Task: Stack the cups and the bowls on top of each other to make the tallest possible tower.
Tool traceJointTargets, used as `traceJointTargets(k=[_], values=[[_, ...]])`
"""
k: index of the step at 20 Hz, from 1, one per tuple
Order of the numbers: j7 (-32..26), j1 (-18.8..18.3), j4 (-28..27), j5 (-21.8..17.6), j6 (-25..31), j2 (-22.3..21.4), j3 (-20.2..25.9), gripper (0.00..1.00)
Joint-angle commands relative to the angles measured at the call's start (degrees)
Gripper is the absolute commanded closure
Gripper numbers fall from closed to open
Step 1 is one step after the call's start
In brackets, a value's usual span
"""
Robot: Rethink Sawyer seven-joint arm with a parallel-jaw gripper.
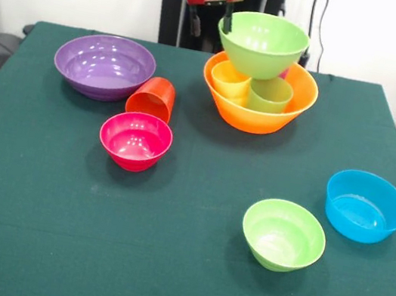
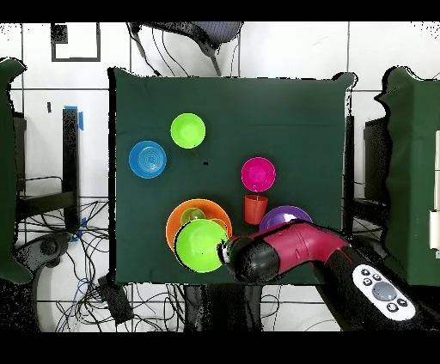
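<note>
Front view
my claw [image 1: 227, 21]: comes down from the top edge, one dark finger on the rim of the big green bowl [image 1: 262, 44], on that bowl's left side in this view. Looks clamped on the rim; I only see one finger clearly.
tower: big green bowl sits tilted on top of the cups inside the orange bowl [image 1: 258, 96], near the table's far edge.
cups in orange bowl: yellow cup [image 1: 230, 79] and green cup [image 1: 270, 93] upright, side by side, open ends up. A sliver of magenta cup [image 1: 283, 73] shows behind the green bowl.
purple bowl [image 1: 104, 65]: far left, upright on the green tablecloth [image 1: 24, 217].
orange-red cup [image 1: 151, 98]: lying on its side, just beside the purple bowl, touching or nearly touching the pink bowl [image 1: 136, 140] in front of it.
small green bowl [image 1: 283, 234]: near right, upright, by itself.
blue bowl [image 1: 366, 206]: right side, upright, near the small green bowl, not touching.

Overhead view
my arm [image 2: 296, 247]: red and black, reaching in from the bottom right, its end at the big green bowl's [image 2: 201, 245] rim. Claw itself is hidden under the arm here.
tower: green bowl covers most of the orange bowl [image 2: 178, 221]; two cups peek out.
purple bowl [image 2: 284, 215]: partly under my arm.
orange-red cup [image 2: 255, 209]: between the purple bowl and pink bowl [image 2: 258, 174].
blue bowl [image 2: 148, 159], small green bowl [image 2: 187, 130]: well apart from the tower.
</note>
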Motion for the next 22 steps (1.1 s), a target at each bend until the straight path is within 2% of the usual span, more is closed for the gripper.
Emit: traceJointTargets(k=[1, 5, 7, 10, 12, 13, 16, 19, 20, 22], values=[[-5.3, -3.6, 5.8, -0.5, -2.4, -9.2, 1.8, 0.0], [-18.8, -16.4, 12.9, 13.8, 2.5, -21.2, 15.0, 0.0], [-21.7, -20.6, 14.9, 17.5, 3.6, -24.4, 19.9, 0.0], [-22.0, -24.0, 15.8, 19.7, 5.3, -25.5, 24.8, 0.0], [-20.1, -24.5, 15.8, 19.1, 5.3, -24.1, 26.4, 0.0], [-18.7, -24.2, 15.5, 17.9, 4.7, -22.8, 26.3, 0.0], [-16.6, -26.4, 16.8, 19.7, 2.3, -22.9, 30.6, 0.0], [-14.4, -30.5, 18.3, 23.0, -1.4, -23.1, 38.0, 0.0], [-14.4, -31.2, 18.3, 22.8, -0.7, -22.9, 39.0, 0.0], [-13.6, -30.3, 17.3, 19.5, -0.3, -21.0, 36.9, 0.0]])
